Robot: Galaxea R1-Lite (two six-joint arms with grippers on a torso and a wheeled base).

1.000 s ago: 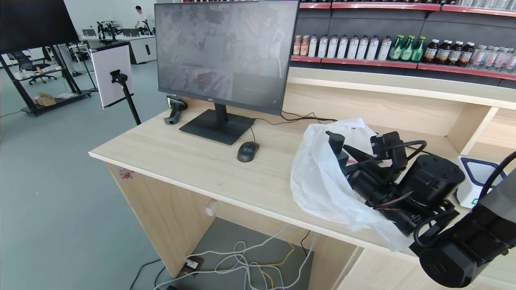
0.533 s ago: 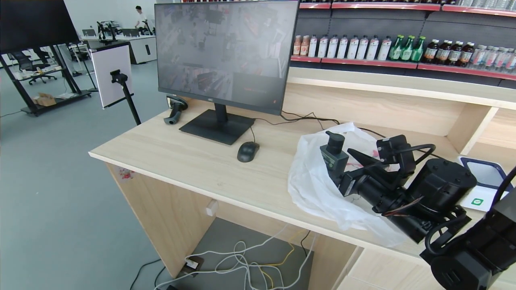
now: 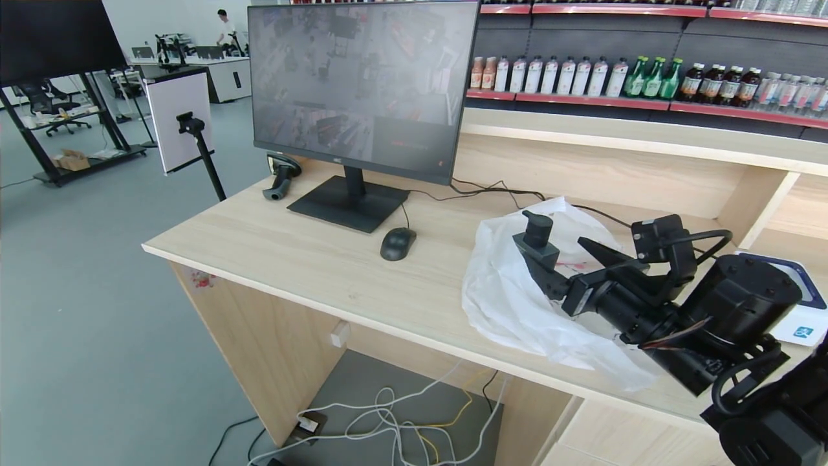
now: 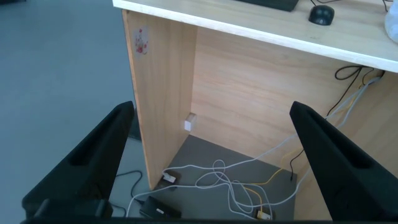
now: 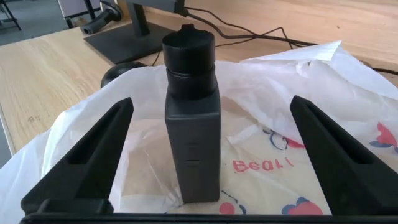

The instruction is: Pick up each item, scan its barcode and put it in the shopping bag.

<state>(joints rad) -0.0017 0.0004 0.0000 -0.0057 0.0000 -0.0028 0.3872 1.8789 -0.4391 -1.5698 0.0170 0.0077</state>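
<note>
Bottle: dark, with a black cap, upright in the mouth of the shopping bag, white plastic around its base.
Shopping bag: crumpled, on the right part of the table, near the front edge, with red and blue print on it.
Right gripper: over the bag, jaws spread wide with one finger on each side of the bottle. In the right wrist view neither touches it.
Left gripper: low beside the table's front, jaws wide with nothing between them, facing the table's side panel and the cables on the floor.
Monitor: at the back of the table, well to the left of the bag.
Mouse: black, just in front of the monitor's stand.
Handheld scanner: lying beside the monitor's left edge.
Shelf: behind the table, lined with drink bottles.
</note>
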